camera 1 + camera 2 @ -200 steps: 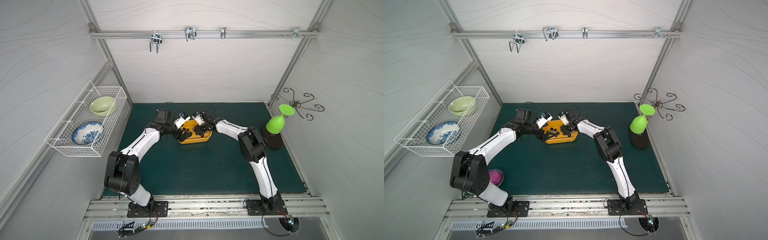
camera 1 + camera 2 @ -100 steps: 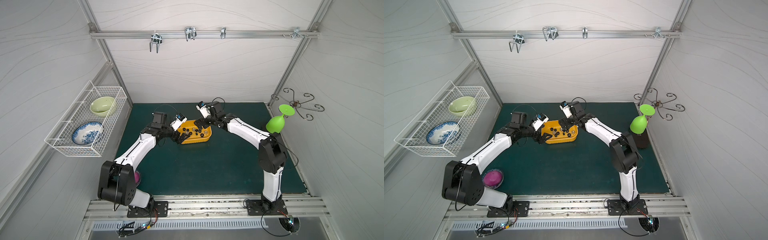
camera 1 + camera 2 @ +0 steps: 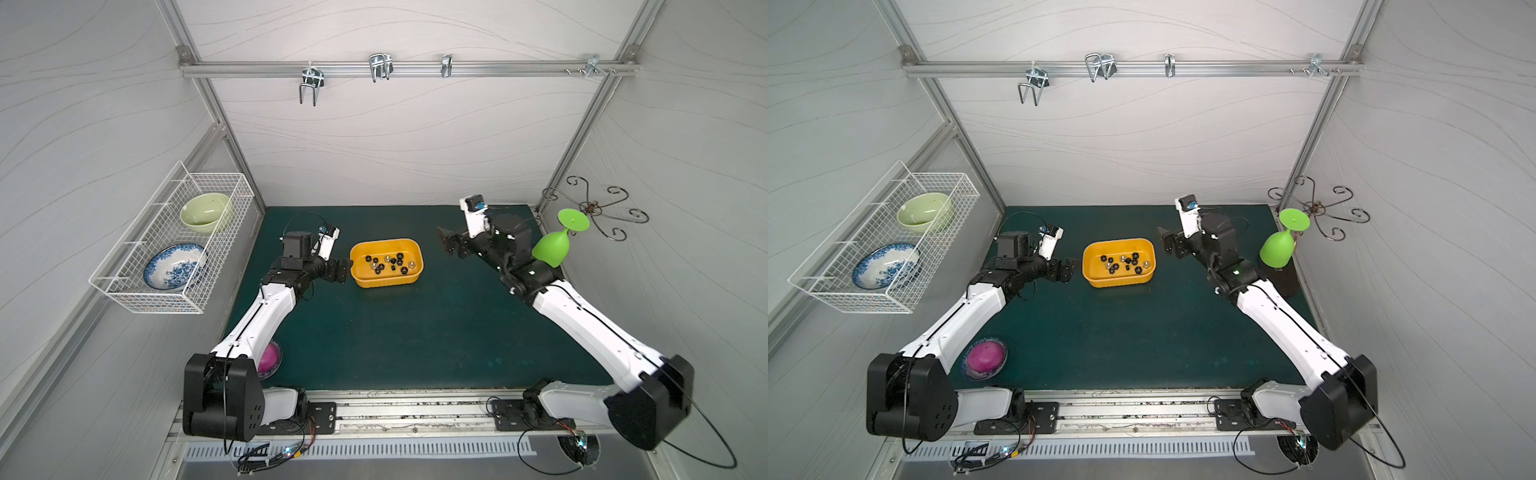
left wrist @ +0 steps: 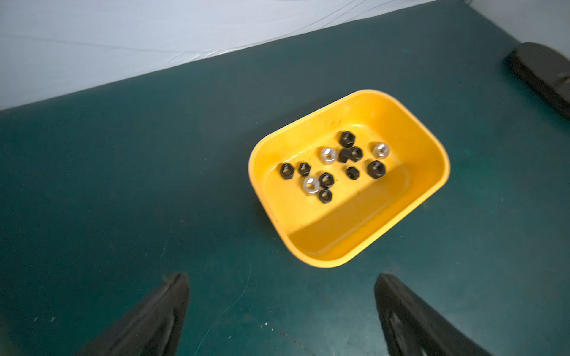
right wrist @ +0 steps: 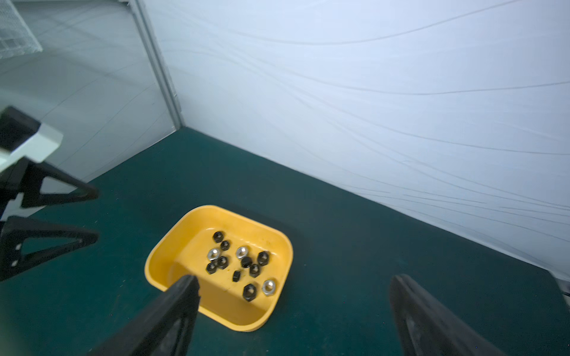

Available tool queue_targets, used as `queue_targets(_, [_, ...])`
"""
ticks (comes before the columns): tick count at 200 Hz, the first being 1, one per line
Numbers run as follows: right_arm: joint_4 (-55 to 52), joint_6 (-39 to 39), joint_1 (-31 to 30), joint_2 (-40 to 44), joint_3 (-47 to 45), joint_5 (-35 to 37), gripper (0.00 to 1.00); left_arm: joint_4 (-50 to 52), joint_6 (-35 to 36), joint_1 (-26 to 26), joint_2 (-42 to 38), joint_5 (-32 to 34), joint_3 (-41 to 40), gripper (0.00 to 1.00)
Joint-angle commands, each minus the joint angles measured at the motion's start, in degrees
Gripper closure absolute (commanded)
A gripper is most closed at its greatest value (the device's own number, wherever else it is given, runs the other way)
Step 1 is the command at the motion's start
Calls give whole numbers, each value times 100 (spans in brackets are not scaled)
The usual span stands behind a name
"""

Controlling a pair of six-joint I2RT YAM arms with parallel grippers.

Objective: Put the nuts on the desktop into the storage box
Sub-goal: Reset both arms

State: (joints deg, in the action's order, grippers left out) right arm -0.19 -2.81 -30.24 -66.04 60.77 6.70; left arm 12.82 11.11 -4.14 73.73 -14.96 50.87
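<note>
Quick update from my end. A second ago I had both arms crowded right over the storage box (image 3: 386, 283), and the right gripper (image 3: 447, 242) was only partly open. Now both have backed off, one to each short end of the box. The right gripper's jaws are spread wide with nothing in them. The left gripper (image 3: 344, 271) is also wide apart and empty, sitting just beside the box's left end without touching it.

So I'm reading that as the last drop being done. The nuts (image 3: 388, 264) are all in the box, about a dozen, mostly black with three silver ones, scattered over the back half of the floor. I can't spot any on the bare tabletop (image 3: 395, 332), though the arms do hide a few patches. Pretty sure we're finished or close to it.

Orientation, for anyone asking: the box sits flat toward the back middle of the tabletop, open side up. Its long axis runs side to side, roughly along the back wall, so its short ends face the two grippers. The nuts mostly lie flat with their holes up, and one or two look tipped on edge.
</note>
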Motion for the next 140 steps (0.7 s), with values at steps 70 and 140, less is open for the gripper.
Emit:
queue_targets(70, [1631,365,1456,1827,-3152,837,1,-3218,-1102,281,-225,1847,-2000,1])
queue_targets(140, [3400,603,2695,-243,-4082,-454,1,-6015,-1004,306,555,1859,-3130,1])
